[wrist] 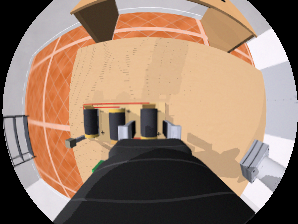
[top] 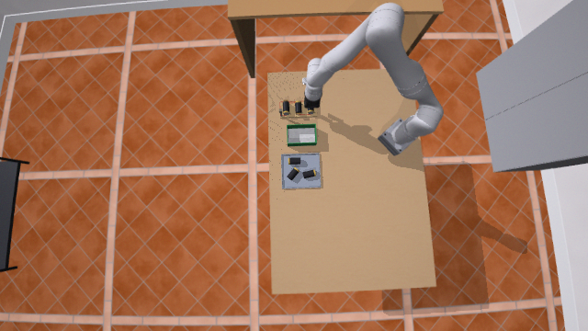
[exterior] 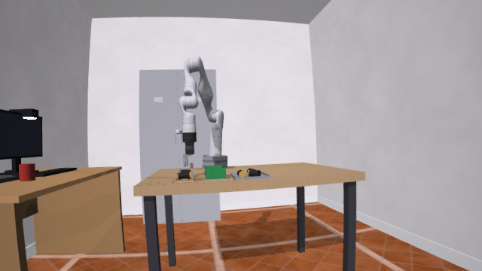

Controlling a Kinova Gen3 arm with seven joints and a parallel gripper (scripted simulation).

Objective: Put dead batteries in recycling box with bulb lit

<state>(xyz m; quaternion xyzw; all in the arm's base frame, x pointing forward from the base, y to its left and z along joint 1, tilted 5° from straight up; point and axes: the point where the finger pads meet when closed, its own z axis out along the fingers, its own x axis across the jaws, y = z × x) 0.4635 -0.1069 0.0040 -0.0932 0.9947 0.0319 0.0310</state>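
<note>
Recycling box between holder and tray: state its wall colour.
Green walls, pale grey inside; clearest in the top view.

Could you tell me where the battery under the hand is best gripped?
Across its round black body, at the middle, coming straight down. The battery lies flat in the holder beside two others, so only its upper half is free. The open hand hangs above it.

Overhead, side, wrist; shared table (top: 367,221).
</note>
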